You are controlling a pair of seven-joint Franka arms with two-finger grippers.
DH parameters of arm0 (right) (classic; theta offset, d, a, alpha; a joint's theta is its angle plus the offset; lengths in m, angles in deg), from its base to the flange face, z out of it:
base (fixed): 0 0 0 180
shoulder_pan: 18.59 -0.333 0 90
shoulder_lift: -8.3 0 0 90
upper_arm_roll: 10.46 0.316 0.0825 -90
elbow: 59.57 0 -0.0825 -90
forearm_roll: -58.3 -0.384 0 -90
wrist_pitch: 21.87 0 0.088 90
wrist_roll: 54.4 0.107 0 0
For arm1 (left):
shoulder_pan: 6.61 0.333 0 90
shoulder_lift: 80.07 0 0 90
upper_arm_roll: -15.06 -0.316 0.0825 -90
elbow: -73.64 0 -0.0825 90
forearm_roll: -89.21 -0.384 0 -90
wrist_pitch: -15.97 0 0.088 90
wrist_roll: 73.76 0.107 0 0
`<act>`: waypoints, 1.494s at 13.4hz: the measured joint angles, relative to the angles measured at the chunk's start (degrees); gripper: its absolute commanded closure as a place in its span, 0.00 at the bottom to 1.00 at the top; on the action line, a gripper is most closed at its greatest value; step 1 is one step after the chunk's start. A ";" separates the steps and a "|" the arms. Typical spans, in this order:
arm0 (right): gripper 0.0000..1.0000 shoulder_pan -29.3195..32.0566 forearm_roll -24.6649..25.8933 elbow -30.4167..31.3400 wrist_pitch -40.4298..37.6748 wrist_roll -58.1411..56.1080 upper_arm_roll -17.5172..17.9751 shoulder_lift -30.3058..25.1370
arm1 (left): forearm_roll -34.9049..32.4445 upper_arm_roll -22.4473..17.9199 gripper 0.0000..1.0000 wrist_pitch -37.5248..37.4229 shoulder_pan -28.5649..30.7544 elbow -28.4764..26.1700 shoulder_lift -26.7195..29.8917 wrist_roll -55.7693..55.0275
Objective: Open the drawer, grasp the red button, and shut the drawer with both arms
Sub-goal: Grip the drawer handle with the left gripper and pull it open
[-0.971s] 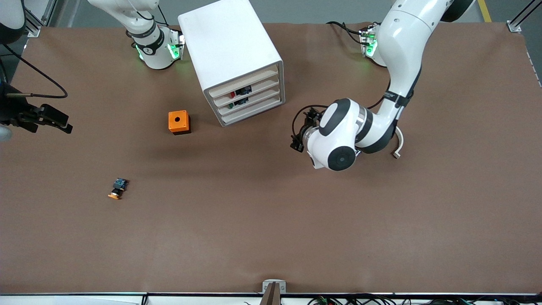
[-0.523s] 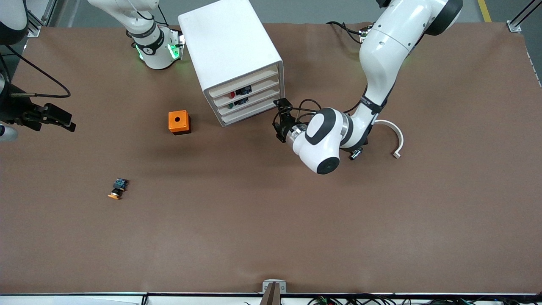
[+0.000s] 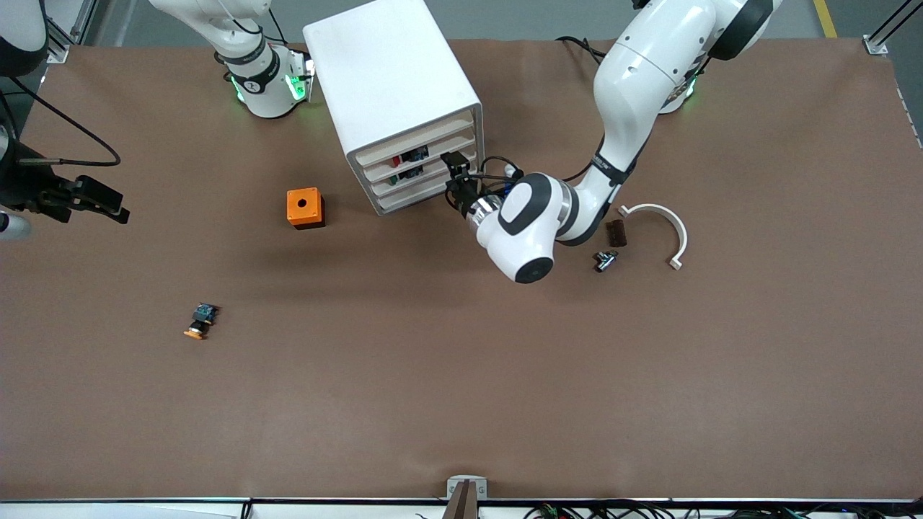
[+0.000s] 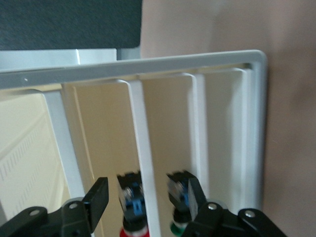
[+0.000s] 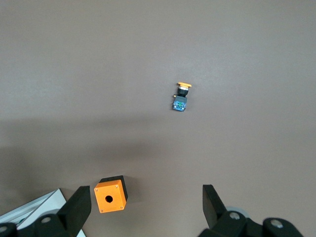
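Observation:
The white cabinet stands at the robots' edge of the table. Its drawer, second from the top, is pushed in; in the left wrist view the drawer is close. The red-capped button shows through its front and in the left wrist view. My left gripper is open just in front of the drawer fronts, at the end toward the left arm, its fingers astride the button's place. My right gripper is open and empty, waiting over the right arm's end of the table.
A green-capped button lies in the drawer below. An orange box with a hole and an orange-capped button lie toward the right arm's end. A white curved piece, a brown block and a small metal part lie under the left arm.
My left arm has swung toward the cabinet, bringing its gripper up to the drawer fronts and uncovering the small parts on the table. The right arm has hardly moved.

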 measured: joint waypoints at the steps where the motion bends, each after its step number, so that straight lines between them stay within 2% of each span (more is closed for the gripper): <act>1: 0.00 0.00 0.00 0.00 -0.01 0.00 0.00 0.00 | 0.11 -0.01 0.34 -0.50 -0.60 -0.02 -0.37 -0.10; 2: 0.00 0.00 0.00 0.00 -0.02 0.00 0.00 0.00 | 0.14 -0.01 0.37 -0.91 -0.98 -0.03 -0.83 -0.10; 3: 0.00 0.00 0.00 0.01 -0.04 0.00 0.00 0.00 | 0.15 -0.01 0.45 -1.17 -1.33 -0.04 -1.35 -0.10; 6: 0.00 0.00 0.00 0.03 -0.14 0.00 0.00 0.00 | 0.18 -0.01 0.98 -1.26 -1.84 -0.04 -2.65 -0.10; 12: 0.00 0.00 0.00 0.04 -0.29 0.00 0.00 0.00 | 1.16 -0.72 1.00 -2.23 -1.08 0.67 -2.64 -1.14; 18: 0.00 -0.01 0.00 0.06 -0.30 0.00 0.00 0.00 | 1.11 -1.77 0.98 -0.66 9.24 4.61 -3.31 0.49; 19: 0.00 -0.01 0.00 0.06 -0.30 0.00 0.00 0.00 | 1.10 -1.92 0.95 0.10 10.03 5.42 -3.59 0.92; 20: 0.00 -0.01 0.00 0.06 -0.30 0.00 0.00 0.00 | 1.09 -2.15 0.81 0.66 10.30 6.05 -3.77 1.20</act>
